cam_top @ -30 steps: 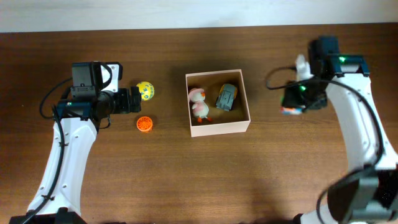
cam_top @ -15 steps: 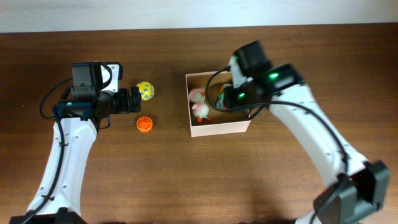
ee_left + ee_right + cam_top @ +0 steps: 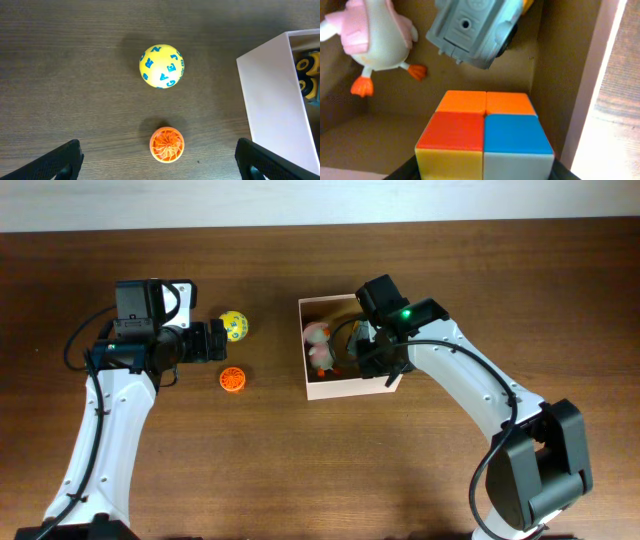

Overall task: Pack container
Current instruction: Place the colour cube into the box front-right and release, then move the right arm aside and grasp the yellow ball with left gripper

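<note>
The container (image 3: 352, 387) is a cream cardboard box at mid-table; its outer wall shows in the left wrist view (image 3: 272, 105) and its tan inside in the right wrist view (image 3: 555, 60). Inside it lie a white and pink duck toy (image 3: 319, 345) (image 3: 372, 35) and a grey toy vehicle (image 3: 475, 30). My right gripper (image 3: 372, 358) (image 3: 482, 167) is letting go of a multicoloured cube (image 3: 485, 132) inside the container near its right wall. My left gripper (image 3: 212, 340) (image 3: 160, 162) is open and empty, hovering over an orange disc (image 3: 232, 380) (image 3: 167, 145).
A yellow ball with blue letters (image 3: 233, 326) (image 3: 161, 66) rests on the wooden table just behind the orange disc, left of the container. Both lie close to the left gripper.
My right arm swung from the table's right side over to the container, carrying the cube, and now reaches down into it. The left arm has not moved.
</note>
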Robot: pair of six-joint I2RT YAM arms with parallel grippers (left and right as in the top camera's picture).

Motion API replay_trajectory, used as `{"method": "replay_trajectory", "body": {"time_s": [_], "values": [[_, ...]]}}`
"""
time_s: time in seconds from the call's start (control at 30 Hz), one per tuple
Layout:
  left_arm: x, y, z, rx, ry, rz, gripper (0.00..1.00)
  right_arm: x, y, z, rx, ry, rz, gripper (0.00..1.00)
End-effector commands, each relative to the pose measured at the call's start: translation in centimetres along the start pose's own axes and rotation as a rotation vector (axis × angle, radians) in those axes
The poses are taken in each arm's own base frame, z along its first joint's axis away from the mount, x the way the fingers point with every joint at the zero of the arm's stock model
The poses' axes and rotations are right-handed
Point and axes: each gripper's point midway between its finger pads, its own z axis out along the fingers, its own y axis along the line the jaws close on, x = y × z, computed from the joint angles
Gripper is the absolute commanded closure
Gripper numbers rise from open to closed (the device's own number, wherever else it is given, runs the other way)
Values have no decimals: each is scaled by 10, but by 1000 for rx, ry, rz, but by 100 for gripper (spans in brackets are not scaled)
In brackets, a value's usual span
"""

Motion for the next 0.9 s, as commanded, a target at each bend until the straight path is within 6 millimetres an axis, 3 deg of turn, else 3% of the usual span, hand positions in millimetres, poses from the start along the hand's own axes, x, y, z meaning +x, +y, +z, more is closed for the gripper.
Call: {"method": "replay_trajectory", "body": {"time_s": [0.0,0.1,0.23,0.37,0.47,0.63,0.8,0.87], "values": [[-6,1,-1,-3,-11,14,1,-11,-1,-11,9,-46,-19,41],[-6,1,-1,-3,-11,14,1,-29,4,-43,-13,-127,-32,33],[-6,1,-1,-3,-11,14,1,-48,2,-100,6,-231,-41,25],[-6,2,-1,-3,-11,14,1,-54,-21,-153,109,-306,-14,14],[-6,1,-1,-3,-11,14,1,-54,-46,-181,136,-341,42,8],[-12,-7,-1,44,-33,4,1,-47,-115,-196,176,-340,218,1],[-14,-7,-1,48,-43,5,1,-24,-183,-184,76,-254,451,1],[-9,-12,-2,77,-22,2,1,-17,-196,-179,35,-228,509,1]]}}
